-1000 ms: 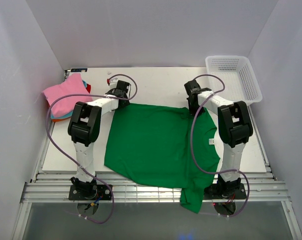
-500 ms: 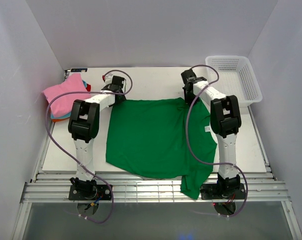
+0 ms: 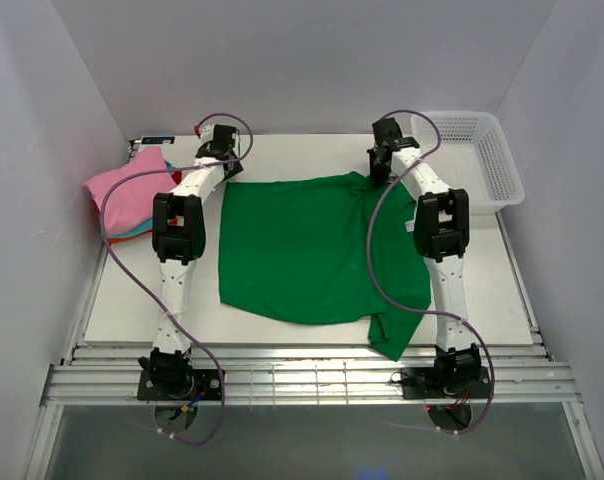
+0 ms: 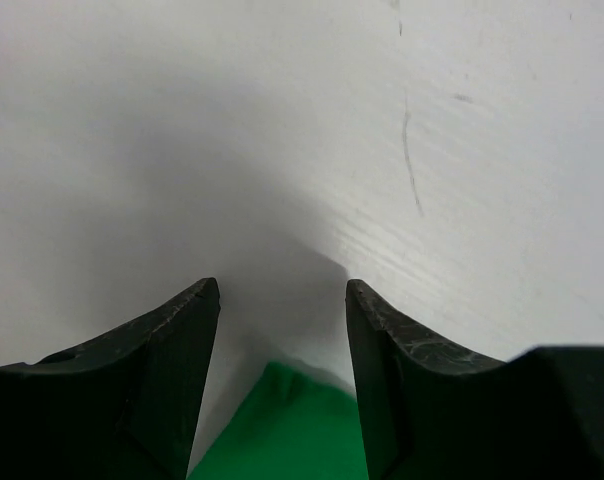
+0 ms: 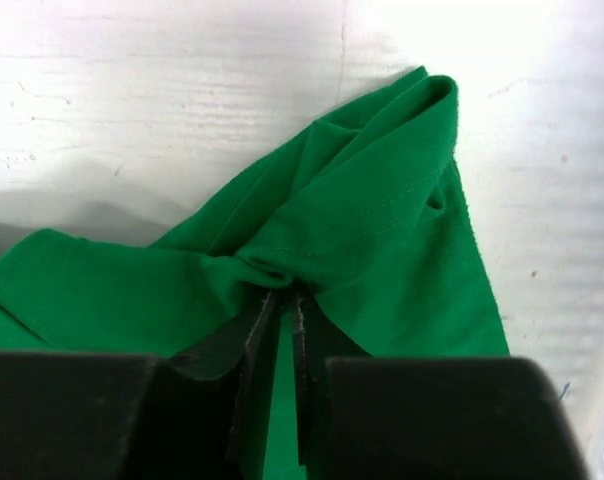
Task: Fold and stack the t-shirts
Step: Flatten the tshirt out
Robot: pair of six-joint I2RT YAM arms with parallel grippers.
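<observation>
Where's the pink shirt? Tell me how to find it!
Start at the big white table and go to its far left corner, left of the spread-out bright green cloth t-shirt. A small pile of folded shirts sits there; the soft pink cloth t-shirt lies on top, the only pink thing around.

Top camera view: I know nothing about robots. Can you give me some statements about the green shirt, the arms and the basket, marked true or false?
1. The green t-shirt lies spread on the table. True.
2. The right gripper pinches a fold of the green t-shirt. True.
3. The left gripper is clamped on cloth. False: its jaws stand apart, with nothing between the tips.
4. The white basket holds a folded shirt. False: no shirt shows in it.
5. The pink shirt lies beside the basket. False: it tops a pile at the far left corner.
</observation>
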